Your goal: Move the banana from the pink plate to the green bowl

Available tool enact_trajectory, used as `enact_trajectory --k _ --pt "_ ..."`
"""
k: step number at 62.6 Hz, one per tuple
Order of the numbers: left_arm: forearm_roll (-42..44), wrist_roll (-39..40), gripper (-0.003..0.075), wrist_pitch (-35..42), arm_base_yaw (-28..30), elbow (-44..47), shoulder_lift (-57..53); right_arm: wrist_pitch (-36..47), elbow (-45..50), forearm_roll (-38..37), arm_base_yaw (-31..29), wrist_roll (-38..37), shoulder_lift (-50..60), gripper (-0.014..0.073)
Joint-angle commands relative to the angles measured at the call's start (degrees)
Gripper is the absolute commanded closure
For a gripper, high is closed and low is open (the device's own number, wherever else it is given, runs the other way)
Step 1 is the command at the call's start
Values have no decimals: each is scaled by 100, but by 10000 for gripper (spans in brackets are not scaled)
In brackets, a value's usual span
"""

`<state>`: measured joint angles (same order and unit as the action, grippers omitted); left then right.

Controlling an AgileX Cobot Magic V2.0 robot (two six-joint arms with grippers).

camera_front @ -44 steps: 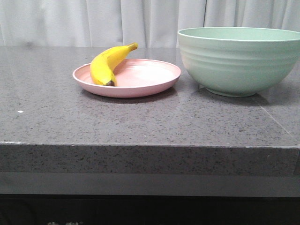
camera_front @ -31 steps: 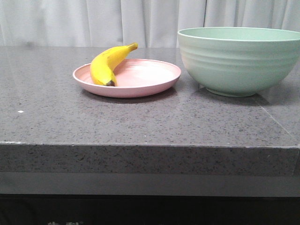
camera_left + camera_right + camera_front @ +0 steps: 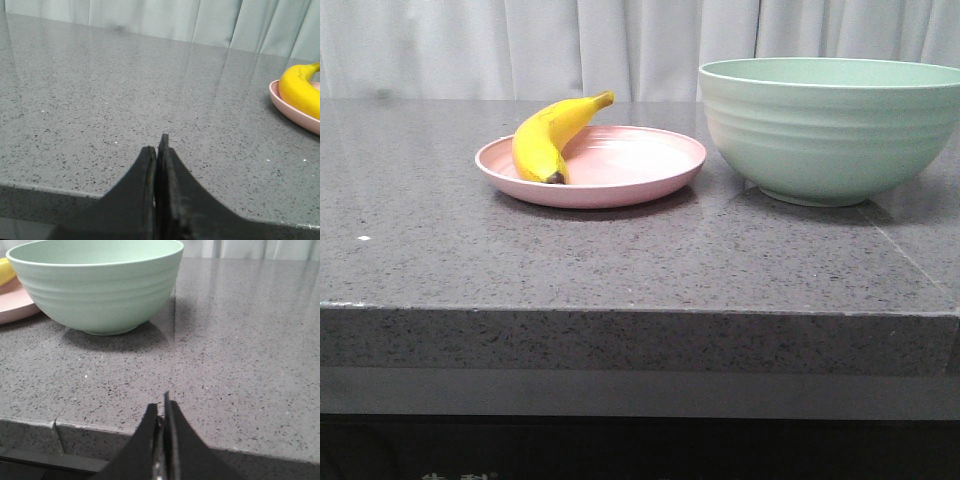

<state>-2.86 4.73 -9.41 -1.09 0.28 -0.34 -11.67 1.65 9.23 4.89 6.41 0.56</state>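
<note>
A curved yellow banana (image 3: 552,135) lies on the left side of the pale pink plate (image 3: 640,178), its dark tip toward the front. The large mint-green bowl (image 3: 825,130) stands just right of the plate. Neither gripper shows in the front view. My left gripper (image 3: 158,145) is shut and empty, low over the counter's front edge, well away from the banana (image 3: 299,92) and plate (image 3: 290,107). My right gripper (image 3: 161,407) is shut and empty near the front edge, with the bowl (image 3: 97,287) some way ahead of it; the plate's rim (image 3: 15,307) and a bit of banana (image 3: 5,271) show beside the bowl.
The dark grey speckled counter (image 3: 620,260) has a thick front edge (image 3: 620,340). A pale curtain (image 3: 570,45) hangs behind it. A seam in the counter (image 3: 57,420) shows near the right gripper.
</note>
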Motion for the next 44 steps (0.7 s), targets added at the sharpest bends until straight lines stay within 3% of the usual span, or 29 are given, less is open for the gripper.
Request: enact_trajectory --k 1,35,44 --pt "-42 -8 738 476 13 20 -126 485 -28 19 -31 31 135 662" --pt "-42 -8 738 487 13 20 -126 485 -28 31 -31 31 135 662" --pt "-42 -8 738 1013 13 -53 -126 869 -50 168 -31 26 135 662"
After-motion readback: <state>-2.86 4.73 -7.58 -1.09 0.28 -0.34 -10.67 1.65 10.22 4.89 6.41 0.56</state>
